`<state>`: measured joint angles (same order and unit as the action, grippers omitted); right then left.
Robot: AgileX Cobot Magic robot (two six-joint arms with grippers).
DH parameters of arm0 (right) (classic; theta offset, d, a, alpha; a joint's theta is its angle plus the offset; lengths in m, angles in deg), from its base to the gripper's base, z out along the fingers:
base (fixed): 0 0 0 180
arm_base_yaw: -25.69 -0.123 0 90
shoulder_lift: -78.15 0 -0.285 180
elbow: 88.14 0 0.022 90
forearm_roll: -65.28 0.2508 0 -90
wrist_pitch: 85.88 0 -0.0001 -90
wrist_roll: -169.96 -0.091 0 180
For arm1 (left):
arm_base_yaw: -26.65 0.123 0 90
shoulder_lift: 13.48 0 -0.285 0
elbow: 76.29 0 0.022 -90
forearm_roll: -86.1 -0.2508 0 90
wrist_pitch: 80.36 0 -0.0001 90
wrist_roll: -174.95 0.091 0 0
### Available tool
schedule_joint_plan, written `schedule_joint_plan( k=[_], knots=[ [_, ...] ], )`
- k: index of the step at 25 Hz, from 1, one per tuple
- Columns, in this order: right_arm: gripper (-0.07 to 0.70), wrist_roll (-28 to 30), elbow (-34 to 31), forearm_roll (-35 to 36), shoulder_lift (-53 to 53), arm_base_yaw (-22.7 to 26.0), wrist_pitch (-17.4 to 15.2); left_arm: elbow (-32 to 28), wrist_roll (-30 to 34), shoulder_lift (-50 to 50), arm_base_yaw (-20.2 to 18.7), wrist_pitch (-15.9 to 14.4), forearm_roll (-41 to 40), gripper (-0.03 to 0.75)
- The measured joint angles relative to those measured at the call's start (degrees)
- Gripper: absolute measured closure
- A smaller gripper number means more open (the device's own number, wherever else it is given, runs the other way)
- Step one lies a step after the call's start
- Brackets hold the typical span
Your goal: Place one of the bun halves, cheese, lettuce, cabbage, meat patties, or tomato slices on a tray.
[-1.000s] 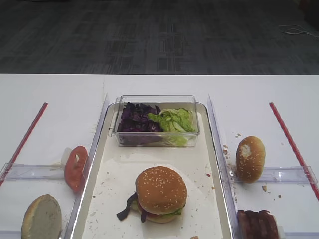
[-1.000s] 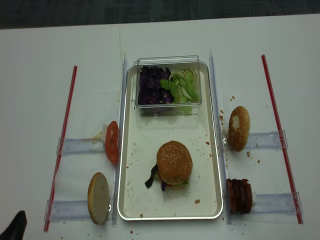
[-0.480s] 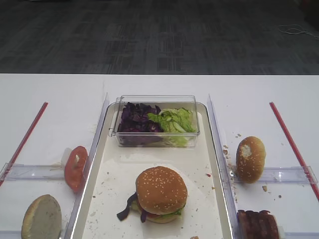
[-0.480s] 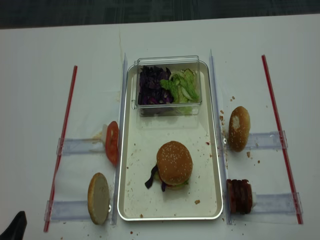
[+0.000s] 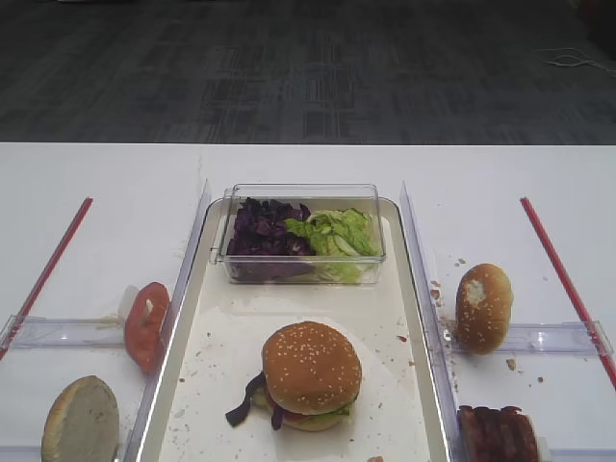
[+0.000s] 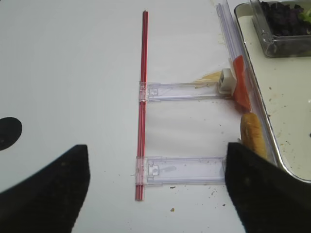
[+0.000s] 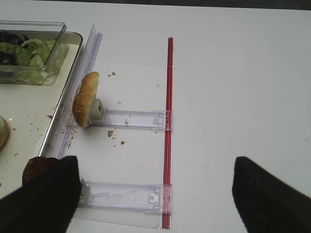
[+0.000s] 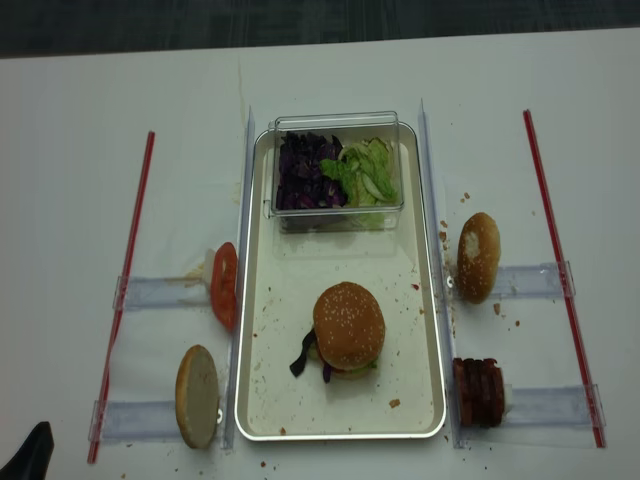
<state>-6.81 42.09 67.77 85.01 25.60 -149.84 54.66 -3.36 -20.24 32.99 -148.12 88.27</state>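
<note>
My seeded bun [image 5: 311,366] caps the stack on the tray [image 5: 318,303], finishing the burger. Both my grippers [image 7: 155,194] are spread wide, holding nothing.

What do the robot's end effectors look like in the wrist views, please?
Very little shows. The right end effector appears as two matte black fingers at the bottom corners of its wrist view, blunt and plain. The left end effector looks the same: two black, wedge-shaped fingers. No cables, markings or labels are visible. The overhead view shows only a black tip at its bottom-left corner.
</note>
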Motion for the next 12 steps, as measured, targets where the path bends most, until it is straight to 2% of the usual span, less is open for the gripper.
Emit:
schedule_joint_plan(
  k=[12],
  knots=[
    [-0.029,0.00,0.00,0.00,0.00,0.00,0.00,0.00,0.00,0.00,0.00,0.00,0.00,0.155]
  ],
)
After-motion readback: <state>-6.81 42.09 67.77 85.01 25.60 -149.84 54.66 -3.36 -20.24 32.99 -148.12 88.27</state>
